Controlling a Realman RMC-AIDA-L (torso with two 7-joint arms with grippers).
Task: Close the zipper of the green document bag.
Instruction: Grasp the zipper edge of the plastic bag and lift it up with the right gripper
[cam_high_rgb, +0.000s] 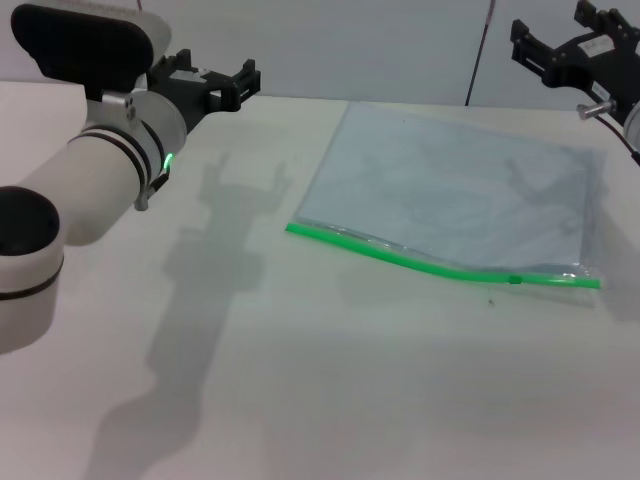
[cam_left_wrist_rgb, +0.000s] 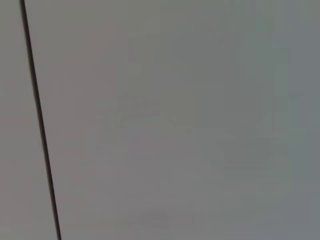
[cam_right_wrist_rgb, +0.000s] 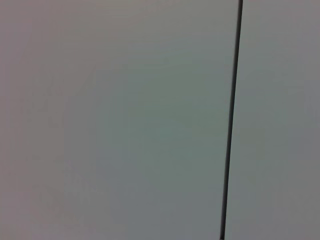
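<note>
Only my head view shows the bag (cam_high_rgb: 450, 190), flat on the surface (cam_high_rgb: 300, 380), zipper (cam_high_rgb: 440, 265) nearest me. My left gripper (cam_high_rgb: 225, 82) and right gripper (cam_high_rgb: 560, 50) hover raised, jaws wide, holding nothing.

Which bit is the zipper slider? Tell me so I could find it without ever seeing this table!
Find the white table, then the flat grey-blue document bag lying on its right half. Along the bag's near edge runs a bright green zipper. Follow that strip toward its right end: the slider is the small darker green bump on it, the only lump on an otherwise thin line.
</note>
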